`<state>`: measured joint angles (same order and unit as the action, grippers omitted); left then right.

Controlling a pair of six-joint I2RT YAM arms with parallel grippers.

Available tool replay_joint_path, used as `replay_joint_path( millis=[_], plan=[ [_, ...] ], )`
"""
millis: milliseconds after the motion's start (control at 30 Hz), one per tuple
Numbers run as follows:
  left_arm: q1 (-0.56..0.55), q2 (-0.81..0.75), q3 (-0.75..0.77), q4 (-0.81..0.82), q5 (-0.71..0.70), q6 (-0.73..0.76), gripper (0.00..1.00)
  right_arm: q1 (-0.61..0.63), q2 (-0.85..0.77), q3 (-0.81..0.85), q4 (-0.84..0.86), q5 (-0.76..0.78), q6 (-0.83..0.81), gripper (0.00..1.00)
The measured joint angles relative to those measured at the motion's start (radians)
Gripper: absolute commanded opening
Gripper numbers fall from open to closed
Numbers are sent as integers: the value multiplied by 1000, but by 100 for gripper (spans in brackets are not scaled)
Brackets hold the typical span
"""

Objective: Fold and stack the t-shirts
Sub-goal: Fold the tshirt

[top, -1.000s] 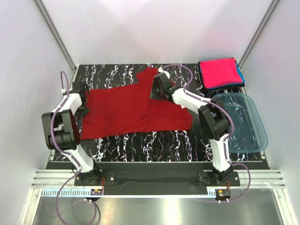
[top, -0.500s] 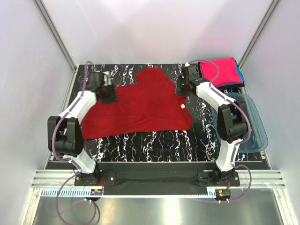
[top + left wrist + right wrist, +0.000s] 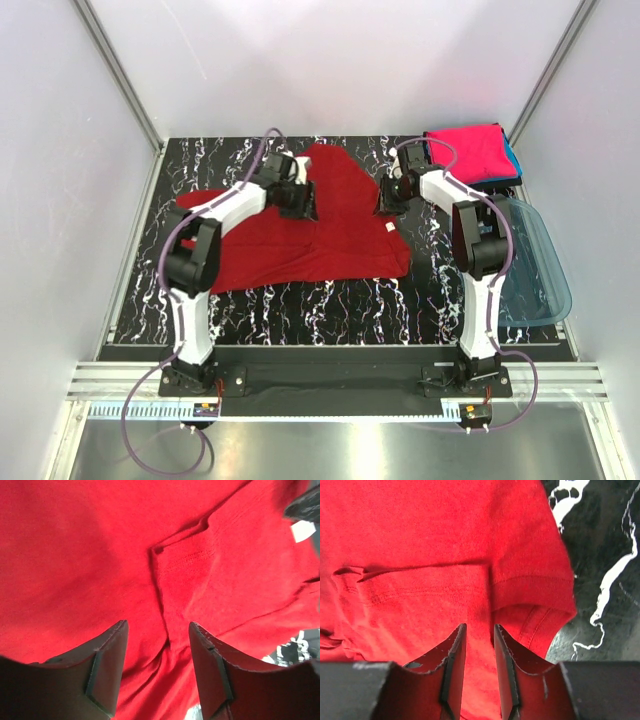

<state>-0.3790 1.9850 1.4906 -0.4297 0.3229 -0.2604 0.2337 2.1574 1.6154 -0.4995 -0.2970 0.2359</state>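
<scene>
The dark red t-shirt [image 3: 300,240] lies spread on the black marbled table [image 3: 330,305], partly folded, with its white neck label [image 3: 388,227] near its right edge. My left gripper [image 3: 299,204] hovers over the shirt's upper middle, jaws partly open over wrinkled red cloth [image 3: 165,580]; it shows in the left wrist view [image 3: 157,626]. My right gripper [image 3: 386,198] is at the shirt's right edge, jaws a narrow gap apart over a folded sleeve hem [image 3: 530,587]; it shows in the right wrist view [image 3: 479,628]. A folded bright pink t-shirt [image 3: 465,155] lies on a teal-blue one [image 3: 513,160] at the back right.
A translucent blue plastic tub [image 3: 535,265] stands at the table's right edge, just right of the right arm. White walls with metal posts enclose the table at the back and sides. Bare marbled surface shows left of the shirt and along the front.
My left gripper has swept from the shirt's left edge rightward to its upper middle. My right gripper moved from the shirt's middle to its right edge. The shirt's left side has hardly shifted.
</scene>
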Motion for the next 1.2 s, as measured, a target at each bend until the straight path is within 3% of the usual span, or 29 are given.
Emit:
replay_joint_path(
  millis=[400,833,933,1100,1200],
  plan=[
    [-61,153,105,-8,-56,18,57,1,37,82,-23,27,-86,34],
    [-60,200,157,-10,-56,18,43,1,94,119,-23,15,-95,31],
    [-60,206,166,-8,-44,19,35,1,100,127,-24,14,-98,22],
    [-60,212,170,-10,-23,19,1,1,105,132,-24,18,-103,7],
    [-60,212,174,-10,-18,20,0,1,105,132,-26,24,-108,0]
  ],
)
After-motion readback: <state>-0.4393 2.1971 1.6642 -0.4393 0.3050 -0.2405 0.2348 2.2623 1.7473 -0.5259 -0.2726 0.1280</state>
